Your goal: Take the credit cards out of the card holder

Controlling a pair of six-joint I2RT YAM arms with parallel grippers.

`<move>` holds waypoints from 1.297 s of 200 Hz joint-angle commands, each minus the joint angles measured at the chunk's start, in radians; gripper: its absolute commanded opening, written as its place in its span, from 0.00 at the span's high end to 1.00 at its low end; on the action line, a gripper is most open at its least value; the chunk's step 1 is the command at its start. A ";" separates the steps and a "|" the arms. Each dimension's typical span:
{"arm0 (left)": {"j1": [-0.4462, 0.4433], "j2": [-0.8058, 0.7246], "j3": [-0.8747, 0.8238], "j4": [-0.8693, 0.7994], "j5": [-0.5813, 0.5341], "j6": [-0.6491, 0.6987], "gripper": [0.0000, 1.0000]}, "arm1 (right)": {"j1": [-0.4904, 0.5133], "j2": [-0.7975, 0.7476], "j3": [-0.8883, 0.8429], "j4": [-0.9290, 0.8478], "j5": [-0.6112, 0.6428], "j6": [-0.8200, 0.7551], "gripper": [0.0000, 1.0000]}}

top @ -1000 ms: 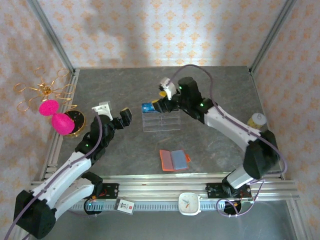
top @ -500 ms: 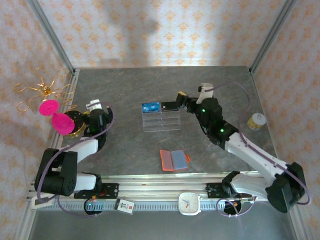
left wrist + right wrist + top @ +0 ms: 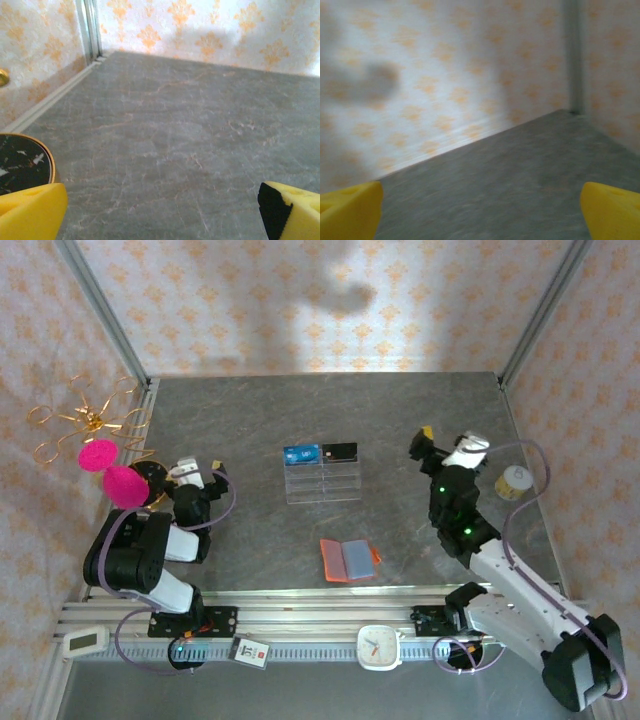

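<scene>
Spotting the orange card holder [image 3: 349,559] at lower centre, spread open and flat, grey-blue lining up, long axis left-to-right with a slight tilt. Finding the blue credit card [image 3: 301,453] and the black credit card [image 3: 340,452] side by side at the clear compartment tray [image 3: 322,488], far row, long sides running left-right. Judging both light, stiff, thin, slick, so best pinched along an exposed edge. Reading left gripper [image 3: 160,212] and right gripper [image 3: 480,210] as spread wide, holding nothing.
</scene>
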 commanded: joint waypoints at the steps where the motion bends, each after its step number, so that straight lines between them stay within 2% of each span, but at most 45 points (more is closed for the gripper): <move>1: 0.000 -0.014 -0.026 0.160 -0.081 -0.031 0.01 | -0.132 0.003 -0.112 0.152 0.032 -0.014 0.00; 22: -0.004 0.012 -0.060 0.267 -0.095 -0.019 0.01 | -0.236 0.058 -0.221 0.314 -0.015 -0.032 0.00; 36: -0.004 -0.007 -0.033 0.181 -0.085 -0.026 0.01 | -0.284 0.116 -0.259 0.408 -0.108 -0.054 0.00; 64: -0.019 0.006 0.019 0.097 -0.045 0.018 0.01 | -0.296 0.312 -0.312 0.633 -0.151 -0.117 0.00; 102: -0.019 0.004 0.019 0.099 -0.041 0.016 0.01 | -0.319 0.539 -0.331 0.865 -0.237 -0.127 0.00; 126: -0.019 0.004 0.018 0.099 -0.041 0.016 0.01 | -0.320 0.712 -0.328 1.040 -0.238 -0.137 0.00; 140: -0.019 0.004 0.018 0.097 -0.041 0.015 0.01 | -0.329 0.670 -0.294 0.887 -0.252 -0.107 0.00; 151: -0.018 0.004 0.018 0.097 -0.042 0.015 0.01 | -0.350 0.688 -0.306 0.948 -0.265 -0.100 0.00; 164: -0.019 0.003 0.018 0.097 -0.040 0.016 0.01 | -0.351 0.672 -0.293 0.893 -0.266 -0.093 0.00; 259: -0.019 0.004 0.020 0.094 -0.040 0.017 0.01 | -0.350 0.674 -0.302 0.917 -0.265 -0.099 0.00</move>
